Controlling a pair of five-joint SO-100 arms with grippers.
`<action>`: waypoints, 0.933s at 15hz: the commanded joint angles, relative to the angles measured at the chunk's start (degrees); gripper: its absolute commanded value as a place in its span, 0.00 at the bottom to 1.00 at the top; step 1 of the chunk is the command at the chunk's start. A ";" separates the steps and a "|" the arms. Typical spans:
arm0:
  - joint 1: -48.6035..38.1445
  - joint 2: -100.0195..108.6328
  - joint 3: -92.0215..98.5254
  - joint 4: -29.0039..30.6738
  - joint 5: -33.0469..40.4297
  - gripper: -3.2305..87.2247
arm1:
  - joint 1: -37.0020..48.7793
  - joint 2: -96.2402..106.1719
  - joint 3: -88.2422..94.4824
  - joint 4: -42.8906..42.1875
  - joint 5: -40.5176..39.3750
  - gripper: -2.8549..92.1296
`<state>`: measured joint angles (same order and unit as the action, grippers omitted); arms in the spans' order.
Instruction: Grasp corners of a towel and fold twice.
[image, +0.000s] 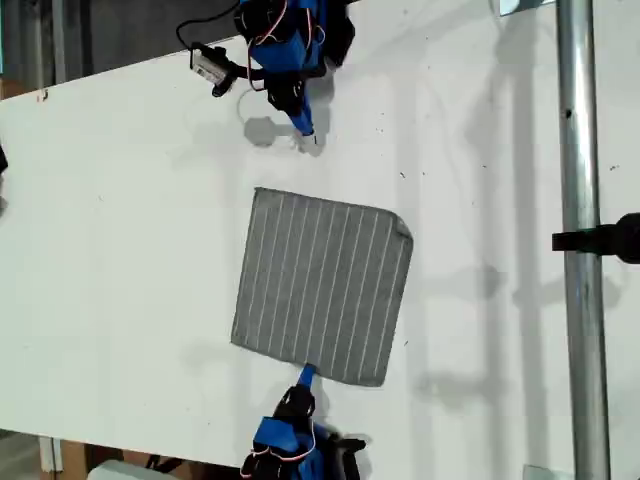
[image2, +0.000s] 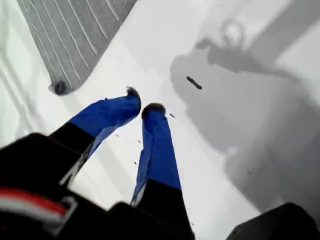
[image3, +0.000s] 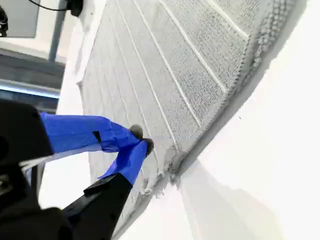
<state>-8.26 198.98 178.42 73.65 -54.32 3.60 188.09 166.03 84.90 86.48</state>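
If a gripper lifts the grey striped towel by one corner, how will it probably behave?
The towel lies flat against the table and looks like soft looped cloth, so it will probably hang limp and drape. It looks thin, so likely light. Its textured weave, seen near my second gripper, should give decent grip rather than slip.

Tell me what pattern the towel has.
The towel is grey with thin white parallel stripes, seen best in the exterior view.
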 joint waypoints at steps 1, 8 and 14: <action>-8.09 0.26 0.44 -2.11 -31.73 0.00 | -2.72 -21.36 -19.25 -10.63 -6.86 0.03; -8.09 0.26 0.44 -2.11 -31.73 0.00 | -3.87 -37.97 -31.03 -10.20 -10.63 0.03; -8.09 0.26 0.44 -2.11 -31.64 0.00 | -15.21 -82.27 -74.44 1.67 -15.73 0.03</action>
<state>-16.00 198.98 178.42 72.60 -85.43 -8.17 114.96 107.14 82.53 71.54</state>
